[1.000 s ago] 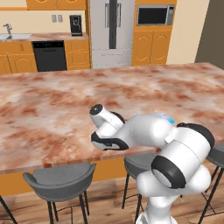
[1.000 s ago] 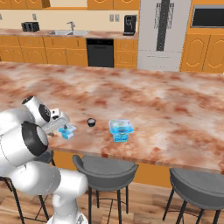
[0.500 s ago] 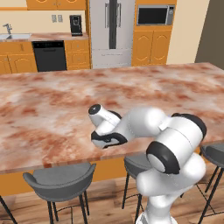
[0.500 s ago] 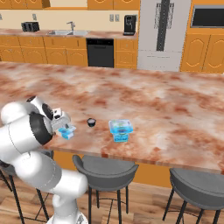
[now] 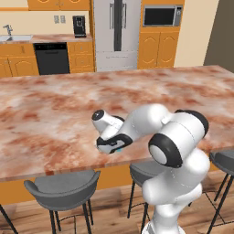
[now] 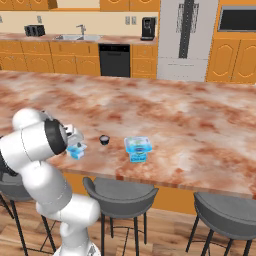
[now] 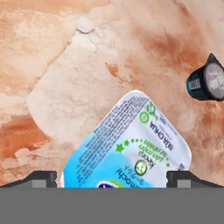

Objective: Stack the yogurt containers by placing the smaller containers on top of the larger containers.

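A small light-blue yogurt pack (image 6: 76,150) with a white printed lid (image 7: 131,146) sits near the counter's front edge. My gripper (image 7: 112,179) hangs directly over it, open, one dark fingertip (image 7: 41,178) on each side of the pack. From the left base the gripper (image 6: 75,141) (image 5: 111,147) covers most of this pack. The tiny dark round cup (image 6: 104,139) (image 7: 208,83) stands just to its right. Further right is the wider light-blue pack (image 6: 138,148), standing apart from the other two.
The marble counter (image 6: 190,115) stretches wide behind the packs. Its front edge (image 5: 55,169) runs close under the gripper. Grey bar stools (image 6: 120,192) (image 5: 61,187) stand below that edge. Cabinets, a fridge and a sink line the far wall.
The arm's elbow has swung and the hand has settled a little closer over the small pack. The jaws have stayed wide. None of the three containers has moved.
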### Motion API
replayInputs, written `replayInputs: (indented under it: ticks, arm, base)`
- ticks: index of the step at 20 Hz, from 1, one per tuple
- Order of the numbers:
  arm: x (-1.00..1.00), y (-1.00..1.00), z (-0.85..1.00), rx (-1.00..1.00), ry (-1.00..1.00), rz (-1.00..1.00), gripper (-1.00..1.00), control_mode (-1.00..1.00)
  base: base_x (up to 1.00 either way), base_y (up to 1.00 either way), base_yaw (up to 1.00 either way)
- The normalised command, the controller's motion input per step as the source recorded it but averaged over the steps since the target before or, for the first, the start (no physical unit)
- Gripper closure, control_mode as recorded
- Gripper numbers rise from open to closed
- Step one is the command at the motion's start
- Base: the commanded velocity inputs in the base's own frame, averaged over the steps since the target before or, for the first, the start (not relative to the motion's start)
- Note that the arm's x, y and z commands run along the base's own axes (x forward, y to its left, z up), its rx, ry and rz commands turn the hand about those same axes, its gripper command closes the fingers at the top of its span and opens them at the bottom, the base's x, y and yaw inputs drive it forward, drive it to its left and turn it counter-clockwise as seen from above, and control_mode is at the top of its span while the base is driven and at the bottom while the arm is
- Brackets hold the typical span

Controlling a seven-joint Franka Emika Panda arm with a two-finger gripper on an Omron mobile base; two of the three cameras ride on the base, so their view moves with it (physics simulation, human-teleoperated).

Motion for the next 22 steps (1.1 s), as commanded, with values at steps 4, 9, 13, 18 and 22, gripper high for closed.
replayInputs:
  ticks: [4, 9, 13, 18, 22]
  arm:
    - [0.18, 0.00, -0.21, 0.00, 0.00, -0.01, -1.00, -1.00]
    - [0.16, 0.00, -0.17, 0.00, -0.03, 0.00, -1.00, -1.00]
    - [0.14, 0.03, -0.19, 0.00, -0.03, 0.00, -1.00, -1.00]
    - [0.07, 0.06, -0.18, 0.00, -0.02, 0.00, 1.00, -1.00]
    - [0.01, 0.01, -0.10, 0.00, -0.02, 0.00, 1.00, -1.00]
  base:
    - [0.00, 0.00, 0.00]
    - [0.00, 0.00, 0.00]
    - [0.00, 0.00, 0.00]
    - [0.00, 0.00, 0.00]
    - [0.00, 0.00, 0.00]
